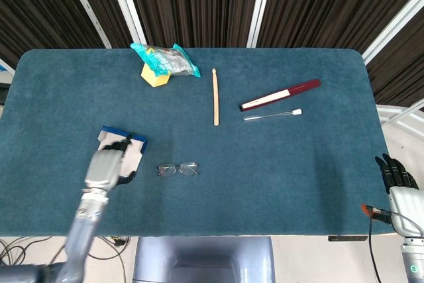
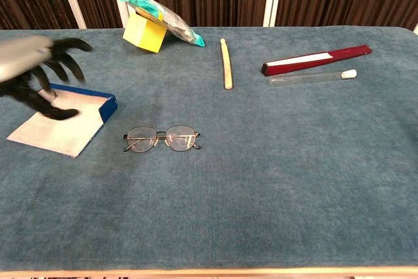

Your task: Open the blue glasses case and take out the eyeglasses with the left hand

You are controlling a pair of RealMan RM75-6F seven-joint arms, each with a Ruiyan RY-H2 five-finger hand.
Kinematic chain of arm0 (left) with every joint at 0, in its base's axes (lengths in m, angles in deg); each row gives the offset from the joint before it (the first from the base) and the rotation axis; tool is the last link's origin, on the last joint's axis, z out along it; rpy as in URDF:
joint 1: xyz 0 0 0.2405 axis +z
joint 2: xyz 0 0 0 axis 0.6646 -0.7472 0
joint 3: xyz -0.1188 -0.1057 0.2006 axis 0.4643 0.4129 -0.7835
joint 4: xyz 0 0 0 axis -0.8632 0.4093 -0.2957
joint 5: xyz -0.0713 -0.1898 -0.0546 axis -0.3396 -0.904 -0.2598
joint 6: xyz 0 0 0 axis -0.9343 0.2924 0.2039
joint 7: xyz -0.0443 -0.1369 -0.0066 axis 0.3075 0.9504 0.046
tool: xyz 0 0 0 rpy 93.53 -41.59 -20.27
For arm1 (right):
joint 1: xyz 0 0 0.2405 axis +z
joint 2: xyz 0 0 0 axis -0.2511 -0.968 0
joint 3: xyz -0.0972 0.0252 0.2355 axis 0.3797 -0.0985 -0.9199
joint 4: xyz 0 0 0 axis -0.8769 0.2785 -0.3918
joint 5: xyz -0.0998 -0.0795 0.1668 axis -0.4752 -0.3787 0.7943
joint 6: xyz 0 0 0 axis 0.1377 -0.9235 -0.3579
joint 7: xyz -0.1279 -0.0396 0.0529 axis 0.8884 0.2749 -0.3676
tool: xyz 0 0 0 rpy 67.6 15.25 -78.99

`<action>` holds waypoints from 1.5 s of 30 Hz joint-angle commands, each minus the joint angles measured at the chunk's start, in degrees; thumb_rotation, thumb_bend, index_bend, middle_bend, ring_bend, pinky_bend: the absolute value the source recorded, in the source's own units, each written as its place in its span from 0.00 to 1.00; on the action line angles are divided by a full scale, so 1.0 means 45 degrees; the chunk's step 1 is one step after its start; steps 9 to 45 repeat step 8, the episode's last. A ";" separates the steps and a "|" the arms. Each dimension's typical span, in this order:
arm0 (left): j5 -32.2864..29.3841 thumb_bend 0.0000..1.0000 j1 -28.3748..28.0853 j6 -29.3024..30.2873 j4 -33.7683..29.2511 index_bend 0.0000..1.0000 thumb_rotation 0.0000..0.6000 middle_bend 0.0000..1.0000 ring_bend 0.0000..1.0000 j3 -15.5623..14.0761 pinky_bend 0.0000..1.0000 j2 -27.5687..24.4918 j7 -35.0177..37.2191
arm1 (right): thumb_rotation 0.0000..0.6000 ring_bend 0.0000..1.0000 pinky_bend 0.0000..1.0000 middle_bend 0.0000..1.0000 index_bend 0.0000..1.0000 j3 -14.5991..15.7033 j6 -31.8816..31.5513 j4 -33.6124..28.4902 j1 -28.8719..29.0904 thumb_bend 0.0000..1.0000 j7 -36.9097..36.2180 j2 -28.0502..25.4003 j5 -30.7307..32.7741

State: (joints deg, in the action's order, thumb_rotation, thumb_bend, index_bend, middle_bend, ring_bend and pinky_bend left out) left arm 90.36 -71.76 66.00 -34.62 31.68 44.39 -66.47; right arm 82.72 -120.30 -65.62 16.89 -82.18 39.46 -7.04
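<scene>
The blue glasses case (image 1: 116, 152) (image 2: 68, 117) lies open on the left of the table, its pale lining facing up. The eyeglasses (image 1: 177, 169) (image 2: 162, 139) lie flat on the cloth just right of the case, apart from it. My left hand (image 1: 106, 168) (image 2: 39, 76) hovers over the case with its fingers spread and nothing in them. My right hand (image 1: 396, 175) hangs off the table's right edge, its dark fingers open; it does not show in the chest view.
A yellow block (image 1: 154, 74) under a teal packet (image 1: 165, 59) sits at the back left. A wooden stick (image 1: 215, 96), a dark red case (image 1: 280, 94) and a clear tube (image 1: 271, 115) lie across the back middle and right.
</scene>
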 commanded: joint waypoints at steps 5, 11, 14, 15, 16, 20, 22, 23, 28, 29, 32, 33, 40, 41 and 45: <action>0.4116 0.09 0.2605 0.2413 0.1425 0.00 1.00 0.00 0.00 -0.2835 0.00 -0.3330 0.2606 | 1.00 0.00 0.18 0.00 0.00 0.0041 -0.0657 0.0464 -0.0064 0.19 0.0099 0.0230 -0.0725; 0.4459 0.09 0.3139 0.3073 0.2135 0.00 1.00 0.00 0.00 -0.2898 0.00 -0.3359 0.3206 | 1.00 0.00 0.18 0.00 0.00 0.0046 -0.0797 0.0604 -0.0097 0.19 0.0113 0.0294 -0.0827; 0.4459 0.09 0.3139 0.3073 0.2135 0.00 1.00 0.00 0.00 -0.2898 0.00 -0.3359 0.3206 | 1.00 0.00 0.18 0.00 0.00 0.0046 -0.0797 0.0604 -0.0097 0.19 0.0113 0.0294 -0.0827; 0.4459 0.09 0.3139 0.3073 0.2135 0.00 1.00 0.00 0.00 -0.2898 0.00 -0.3359 0.3206 | 1.00 0.00 0.18 0.00 0.00 0.0046 -0.0797 0.0604 -0.0097 0.19 0.0113 0.0294 -0.0827; 0.4459 0.09 0.3139 0.3073 0.2135 0.00 1.00 0.00 0.00 -0.2898 0.00 -0.3359 0.3206 | 1.00 0.00 0.18 0.00 0.00 0.0046 -0.0797 0.0604 -0.0097 0.19 0.0113 0.0294 -0.0827; 0.4459 0.09 0.3139 0.3073 0.2135 0.00 1.00 0.00 0.00 -0.2898 0.00 -0.3359 0.3206 | 1.00 0.00 0.18 0.00 0.00 0.0046 -0.0797 0.0604 -0.0097 0.19 0.0113 0.0294 -0.0827; 0.4459 0.09 0.3139 0.3073 0.2135 0.00 1.00 0.00 0.00 -0.2898 0.00 -0.3359 0.3206 | 1.00 0.00 0.18 0.00 0.00 0.0046 -0.0797 0.0604 -0.0097 0.19 0.0113 0.0294 -0.0827; 0.4459 0.09 0.3139 0.3073 0.2135 0.00 1.00 0.00 0.00 -0.2898 0.00 -0.3359 0.3206 | 1.00 0.00 0.18 0.00 0.00 0.0046 -0.0797 0.0604 -0.0097 0.19 0.0113 0.0294 -0.0827; 0.4459 0.09 0.3139 0.3073 0.2135 0.00 1.00 0.00 0.00 -0.2898 0.00 -0.3359 0.3206 | 1.00 0.00 0.18 0.00 0.00 0.0046 -0.0797 0.0604 -0.0097 0.19 0.0113 0.0294 -0.0827; 0.4459 0.09 0.3139 0.3073 0.2135 0.00 1.00 0.00 0.00 -0.2898 0.00 -0.3359 0.3206 | 1.00 0.00 0.18 0.00 0.00 0.0046 -0.0797 0.0604 -0.0097 0.19 0.0113 0.0294 -0.0827; 0.4459 0.09 0.3139 0.3073 0.2135 0.00 1.00 0.00 0.00 -0.2898 0.00 -0.3359 0.3206 | 1.00 0.00 0.18 0.00 0.00 0.0046 -0.0797 0.0604 -0.0097 0.19 0.0113 0.0294 -0.0827; 0.4459 0.09 0.3139 0.3073 0.2135 0.00 1.00 0.00 0.00 -0.2898 0.00 -0.3359 0.3206 | 1.00 0.00 0.18 0.00 0.00 0.0046 -0.0797 0.0604 -0.0097 0.19 0.0113 0.0294 -0.0827; 0.4459 0.09 0.3139 0.3073 0.2135 0.00 1.00 0.00 0.00 -0.2898 0.00 -0.3359 0.3206 | 1.00 0.00 0.18 0.00 0.00 0.0046 -0.0797 0.0604 -0.0097 0.19 0.0113 0.0294 -0.0827; 0.4459 0.09 0.3139 0.3073 0.2135 0.00 1.00 0.00 0.00 -0.2898 0.00 -0.3359 0.3206 | 1.00 0.00 0.18 0.00 0.00 0.0046 -0.0797 0.0604 -0.0097 0.19 0.0113 0.0294 -0.0827; 0.4459 0.09 0.3139 0.3073 0.2135 0.00 1.00 0.00 0.00 -0.2898 0.00 -0.3359 0.3206 | 1.00 0.00 0.18 0.00 0.00 0.0046 -0.0797 0.0604 -0.0097 0.19 0.0113 0.0294 -0.0827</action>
